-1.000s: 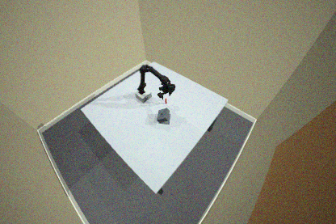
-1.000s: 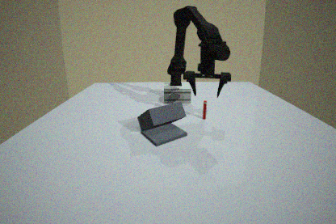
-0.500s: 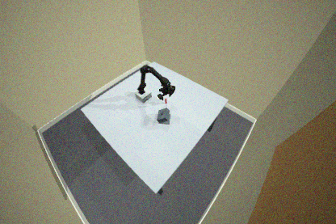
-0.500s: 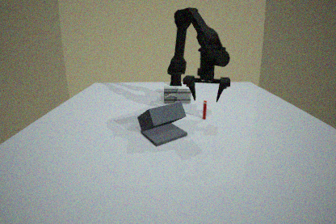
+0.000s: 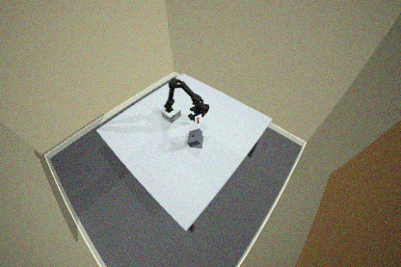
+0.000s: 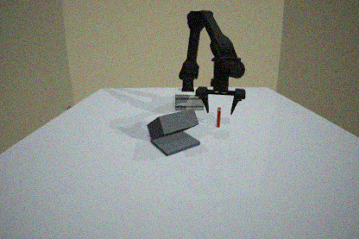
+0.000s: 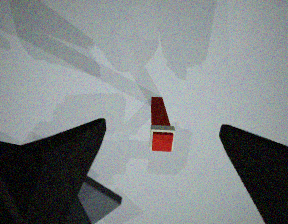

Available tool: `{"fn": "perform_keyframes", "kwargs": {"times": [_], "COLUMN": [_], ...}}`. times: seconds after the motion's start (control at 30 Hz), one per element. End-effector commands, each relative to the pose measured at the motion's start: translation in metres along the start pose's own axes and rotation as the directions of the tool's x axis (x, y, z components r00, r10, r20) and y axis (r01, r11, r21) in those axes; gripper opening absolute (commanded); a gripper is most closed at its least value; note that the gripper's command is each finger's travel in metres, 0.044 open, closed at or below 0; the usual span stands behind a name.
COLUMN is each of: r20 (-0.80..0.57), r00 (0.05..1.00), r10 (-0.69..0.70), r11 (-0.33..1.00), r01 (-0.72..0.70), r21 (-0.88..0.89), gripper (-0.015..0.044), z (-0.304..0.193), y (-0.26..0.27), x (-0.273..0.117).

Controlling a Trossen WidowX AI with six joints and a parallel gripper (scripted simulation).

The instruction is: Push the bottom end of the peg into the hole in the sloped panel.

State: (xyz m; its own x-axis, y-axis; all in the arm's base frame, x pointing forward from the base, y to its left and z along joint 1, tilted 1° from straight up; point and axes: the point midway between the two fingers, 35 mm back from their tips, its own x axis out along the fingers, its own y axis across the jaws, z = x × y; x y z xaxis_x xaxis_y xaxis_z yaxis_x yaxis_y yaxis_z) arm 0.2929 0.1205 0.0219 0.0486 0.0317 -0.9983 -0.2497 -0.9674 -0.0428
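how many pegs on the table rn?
1. The red peg stands upright on the table, just right of the sloped panel in the exterior view, below the open gripper and between its fingers. None other visible; one behind the panel is unlikely.

Panel's hole (image 6: pixel 173 122) out of sight in all 3 views; fingers cropped by wrist frame.

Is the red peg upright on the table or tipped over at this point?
Upright. The red peg stands vertically on the table, untouched, between the open end effector's spread fingers.
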Motion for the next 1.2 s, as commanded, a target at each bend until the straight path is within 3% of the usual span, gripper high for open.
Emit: {"fn": "perform_keyframes", "kwargs": {"times": [0.0, 0.33, 0.87, 1.17], "r20": [0.002, 0.002, 0.003, 0.002], "r00": [1.000, 1.000, 1.000, 1.000], "r10": [0.008, 0.008, 0.002, 0.003], "r11": [1.000, 1.000, 1.000, 1.000], "r01": [-0.008, -0.008, -0.002, -0.003], "r21": [0.005, 0.005, 0.000, 0.000], "gripper": [0.0440, 0.0440, 0.0020, 0.0000], "z": [0.001, 0.002, 0.002, 0.001], "y": [0.002, 0.002, 0.001, 0.001], "x": [0.009, 0.019, 0.016, 0.011]}}
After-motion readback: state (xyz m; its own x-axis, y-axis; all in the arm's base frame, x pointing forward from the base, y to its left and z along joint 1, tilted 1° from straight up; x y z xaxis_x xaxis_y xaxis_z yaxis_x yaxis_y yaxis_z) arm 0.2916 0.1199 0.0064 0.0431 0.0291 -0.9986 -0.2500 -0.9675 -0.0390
